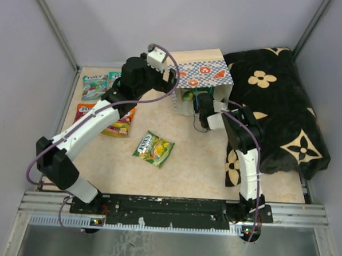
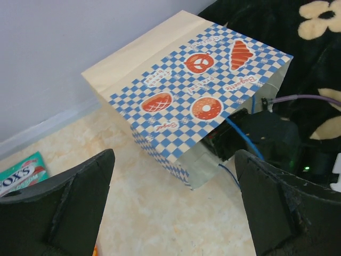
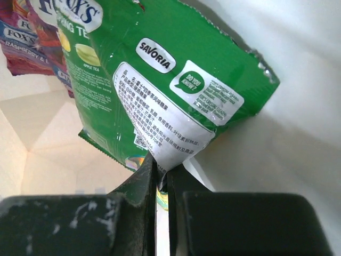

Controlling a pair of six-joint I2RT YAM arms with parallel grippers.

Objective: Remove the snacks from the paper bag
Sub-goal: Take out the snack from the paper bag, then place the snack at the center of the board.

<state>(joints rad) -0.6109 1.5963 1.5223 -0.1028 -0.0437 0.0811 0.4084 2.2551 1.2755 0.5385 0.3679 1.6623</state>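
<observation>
Top: paper bag point(image 1: 205, 72) lies on its side, my right gripper point(image 1: 202, 102) inside its mouth. Left wrist: left gripper point(image 2: 173, 170) wide open, empty, beside the bag. Right wrist: clamped shut on green packet point(image 3: 160, 69) by its edge, inside the bag. Thin hold, could slip on pull-out.

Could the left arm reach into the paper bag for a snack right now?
Probably not. The right tool sits in the mouth of the bag, shut on a green packet and blocking the way; the left tool hangs open outside, facing the checkered side.
</observation>
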